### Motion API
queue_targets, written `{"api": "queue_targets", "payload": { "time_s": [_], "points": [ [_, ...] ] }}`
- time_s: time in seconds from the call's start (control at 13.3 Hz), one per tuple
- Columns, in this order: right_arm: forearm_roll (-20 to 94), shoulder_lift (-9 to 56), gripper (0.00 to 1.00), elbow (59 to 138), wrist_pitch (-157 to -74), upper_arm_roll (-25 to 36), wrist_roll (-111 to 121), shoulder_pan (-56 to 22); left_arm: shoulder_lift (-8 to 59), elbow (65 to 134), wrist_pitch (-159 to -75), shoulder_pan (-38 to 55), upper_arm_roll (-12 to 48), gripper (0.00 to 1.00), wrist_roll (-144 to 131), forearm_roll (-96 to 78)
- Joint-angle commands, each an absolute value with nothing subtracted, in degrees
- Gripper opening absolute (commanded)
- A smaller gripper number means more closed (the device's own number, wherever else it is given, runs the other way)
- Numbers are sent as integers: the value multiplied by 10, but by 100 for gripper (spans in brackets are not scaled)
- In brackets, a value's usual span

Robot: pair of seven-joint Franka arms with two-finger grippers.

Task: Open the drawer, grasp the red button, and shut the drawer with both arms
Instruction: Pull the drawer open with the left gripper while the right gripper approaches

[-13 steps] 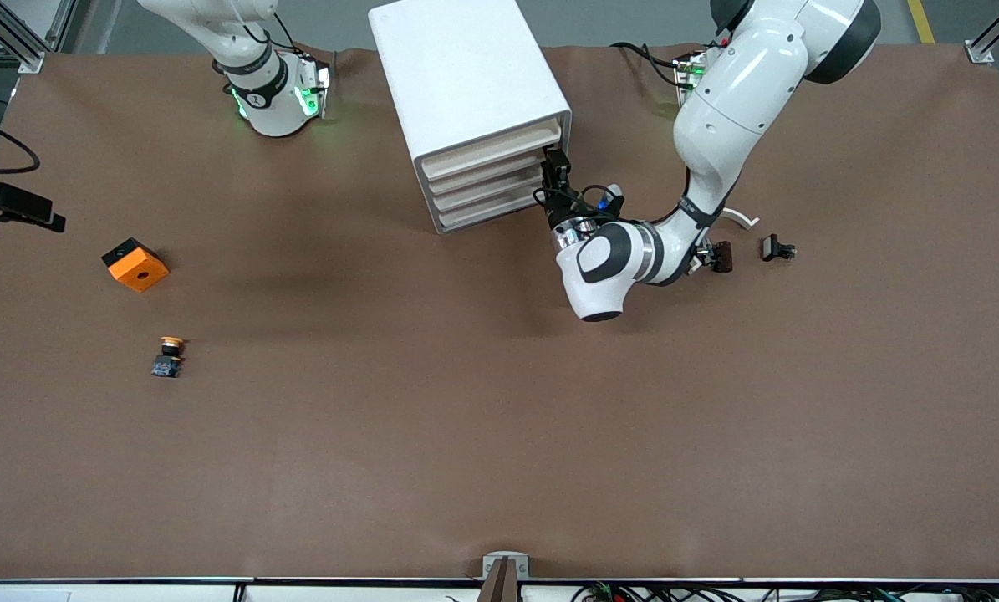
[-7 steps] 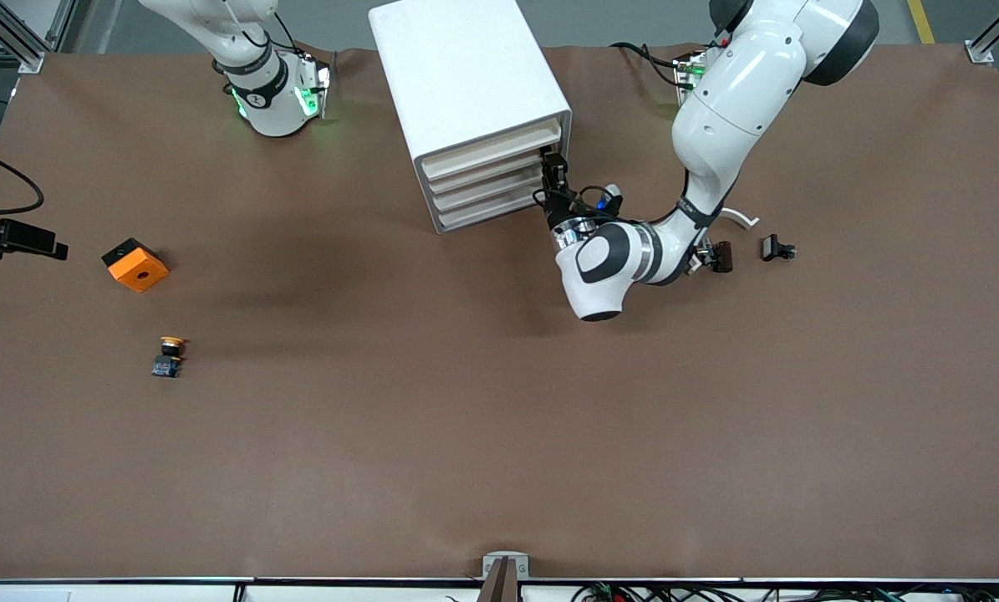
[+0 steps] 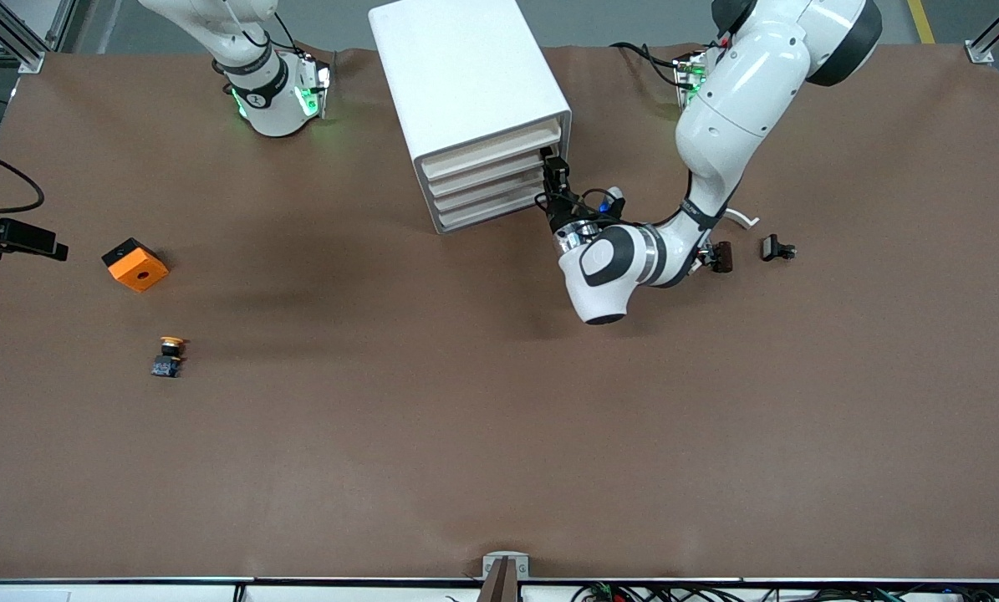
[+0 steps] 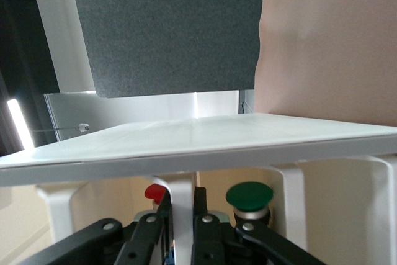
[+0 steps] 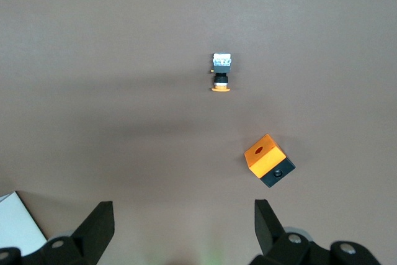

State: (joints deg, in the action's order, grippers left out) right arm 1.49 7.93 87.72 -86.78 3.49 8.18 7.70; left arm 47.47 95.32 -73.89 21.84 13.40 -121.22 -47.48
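Observation:
The white cabinet [image 3: 466, 75] stands near the arms' bases with four cream drawer fronts stacked. My left gripper [image 3: 556, 165] is at the end of these fronts nearest the left arm, level with the second drawer [image 3: 482, 173] from the top. In the left wrist view the left gripper [image 4: 182, 193] is shut on a white upright tab [image 4: 181, 221] of that drawer. The button's red cap [image 4: 155, 192] peeks out beside one finger, inside the cabinet. My right gripper [image 5: 183, 228] hangs open and empty over the right arm's end of the table [image 3: 52, 247].
A green-capped button [image 4: 249, 195] sits beside the red one. An orange cube [image 3: 135, 264] and an orange-capped button [image 3: 167, 355] lie toward the right arm's end. Two small black parts [image 3: 721, 255] [image 3: 777, 247] and a white curved piece [image 3: 741, 219] lie by the left arm.
The left gripper's fingers have shut on the drawer's tab and the left arm has shifted slightly. The right gripper dropped lower in the front view, then stayed still.

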Motion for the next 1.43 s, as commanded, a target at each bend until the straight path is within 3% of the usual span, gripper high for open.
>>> {"api": "queue_targets", "payload": {
  "time_s": [0.0, 0.75, 1.35],
  "points": [
    [13, 81, 100, 867, -857, 32, 68, 76, 473, 933, -732, 187, 131, 4, -1206, -475],
    [-15, 83, 100, 867, -871, 31, 62, 69, 483, 881, -732, 150, 82, 7, -1206, -475],
    [-10, 63, 100, 869, -828, 29, -274, -31, 485, 860, -732, 133, 74, 10, -1206, -473]
  ]
}}
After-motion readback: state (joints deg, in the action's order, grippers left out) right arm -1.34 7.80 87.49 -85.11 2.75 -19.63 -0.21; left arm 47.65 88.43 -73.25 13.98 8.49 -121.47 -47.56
